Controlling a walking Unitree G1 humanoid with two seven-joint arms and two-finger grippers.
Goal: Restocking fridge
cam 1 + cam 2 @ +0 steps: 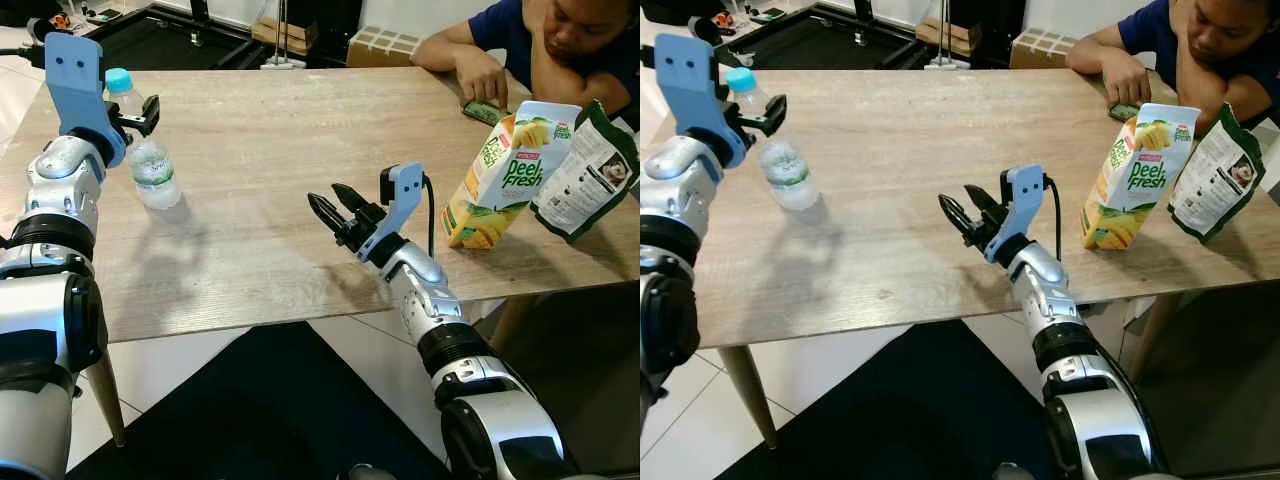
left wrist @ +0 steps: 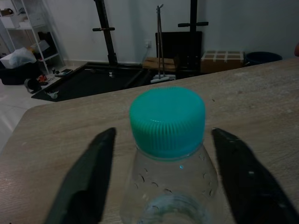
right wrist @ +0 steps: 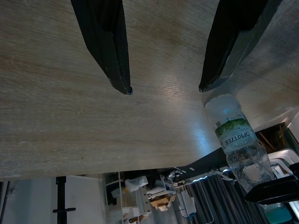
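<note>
- My left end effector [image 1: 140, 112] is at about ten o'clock on the table, raised to the neck of the water bottle [image 1: 150, 165]. In my left wrist view its two black fingers [image 2: 86, 182] stand apart on either side of the teal cap [image 2: 167, 120] with bare wood showing in both gaps, so it is released, around the bottle but not touching it.
- My right end effector [image 1: 335, 208] hovers just over the wood near the middle of the table, towards four o'clock from the bottle and well apart from it, fingers spread and holding nothing.
- The table [image 1: 270, 160] is pale wood; the bottle stands upright on it at ten o'clock, near the left edge.
- A person [image 1: 560, 45] leans on the far edge at about one o'clock, one hand over a small dark thing.
- The juice carton [image 1: 500, 175] stands at three o'clock, with a green pouch [image 1: 590, 170] just beside it to the right.
- Handling, as I judge it: the bottle is clear thin plastic and looks mostly empty, so light, smooth and liable to dent under a hard squeeze. The stiffest place to take hold is the neck just under the ribbed cap, where the wider cap would stop it sliding down through my fingers; lower on the labelled body it would flex and could slip.
</note>
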